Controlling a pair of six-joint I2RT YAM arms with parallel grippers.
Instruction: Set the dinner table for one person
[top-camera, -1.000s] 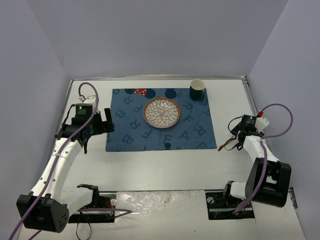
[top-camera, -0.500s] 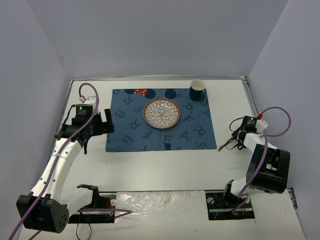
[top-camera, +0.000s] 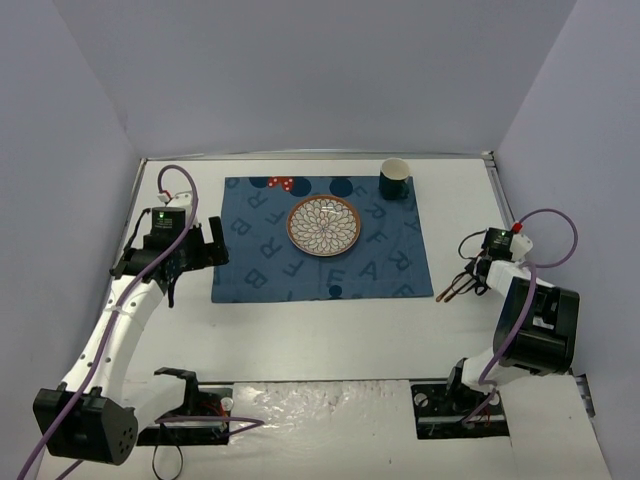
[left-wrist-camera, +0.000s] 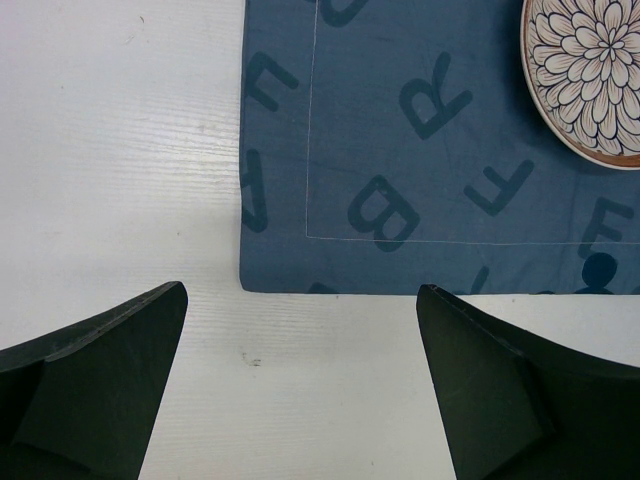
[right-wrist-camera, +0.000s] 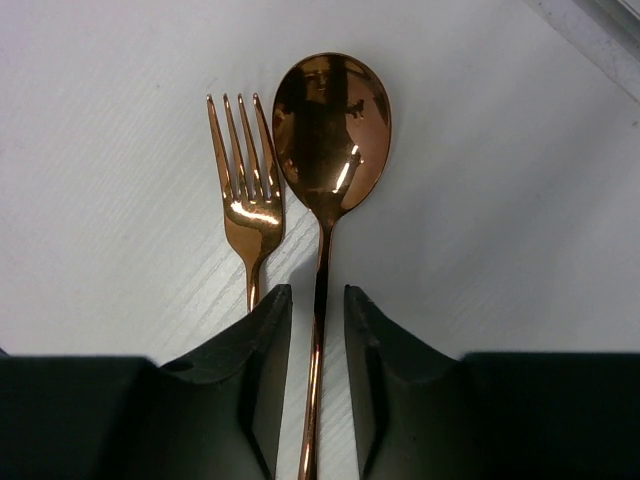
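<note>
Right hand (right-wrist-camera: 317, 300) has narrowed around spoon (right-wrist-camera: 330, 120) handle, slim gaps both sides, no grip yet | left hand (left-wrist-camera: 300, 290) wide open, empty | done: placemat (top-camera: 260, 265), plate (top-camera: 323, 225), cup (top-camera: 394, 180); to do: spoon, fork (right-wrist-camera: 245, 190) | white surface (top-camera: 320, 330) under both hands, long axis apparently hand-to-hand | spoon bowl points away from right hand

Lower handle of the fork (right-wrist-camera: 248, 215) behind the right tool (right-wrist-camera: 317, 305)

Top external: high behind both arm bases, facing down over the large matte white rectangular tabletop (top-camera: 330, 330). Left wrist: close, straight down; shares dark blue letter-printed cloth placemat (left-wrist-camera: 420, 150) and round flower-patterned plate (left-wrist-camera: 590, 80). Right wrist: very near copper-coloured metal spoon (right-wrist-camera: 330, 120) and fork (right-wrist-camera: 250, 210), probably the thin streak seen overhead.
</note>
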